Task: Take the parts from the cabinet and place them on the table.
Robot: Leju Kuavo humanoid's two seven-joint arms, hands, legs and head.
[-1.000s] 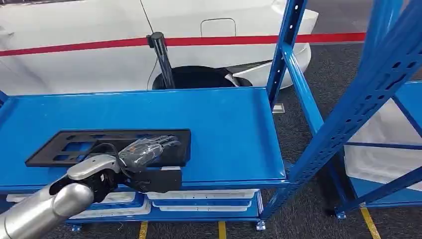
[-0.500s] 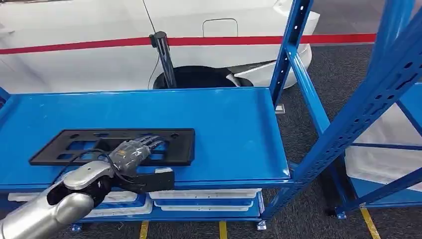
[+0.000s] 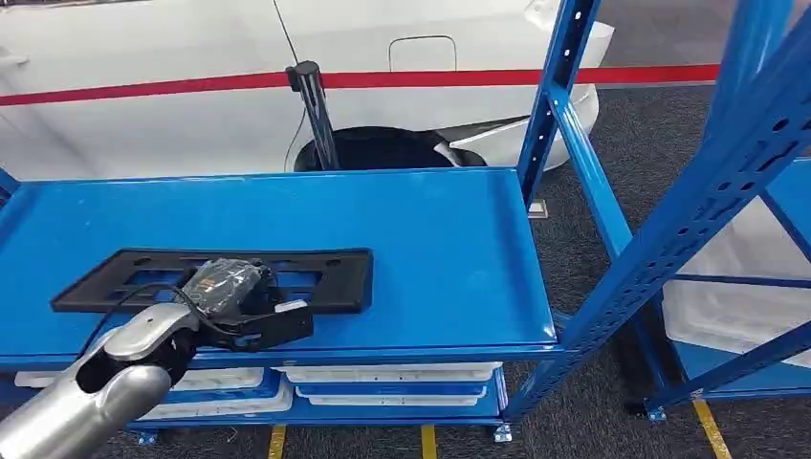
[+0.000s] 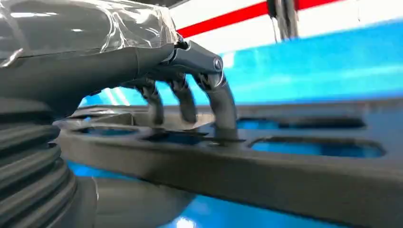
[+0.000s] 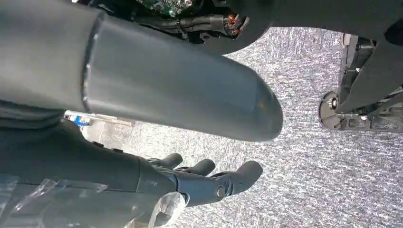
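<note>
A flat black frame part (image 3: pixel 320 277) with several cut-outs lies on the blue cabinet shelf (image 3: pixel 430 229), near its front left. My left hand (image 3: pixel 222 284) sits over the part's front edge, wrapped in clear plastic. In the left wrist view its dark fingers (image 4: pixel 222 102) curl down into the cut-outs of the black part (image 4: pixel 285 166), and the thick thumb lies under the part's edge, so the hand grips it. My right hand (image 5: pixel 204 183) hangs over grey carpet with its fingers apart and nothing in it.
Blue rack uprights (image 3: pixel 564 67) stand at the shelf's right end, with a slanted blue beam (image 3: pixel 708 191) closer to me. White trays (image 3: pixel 383 392) fill the lower shelf. A black post (image 3: pixel 311 105) with a red barrier belt and a white car stand behind.
My left hand has moved left along the part, and its fingers, earlier stretched flat over the part, have curled down onto it. The part has barely moved.
</note>
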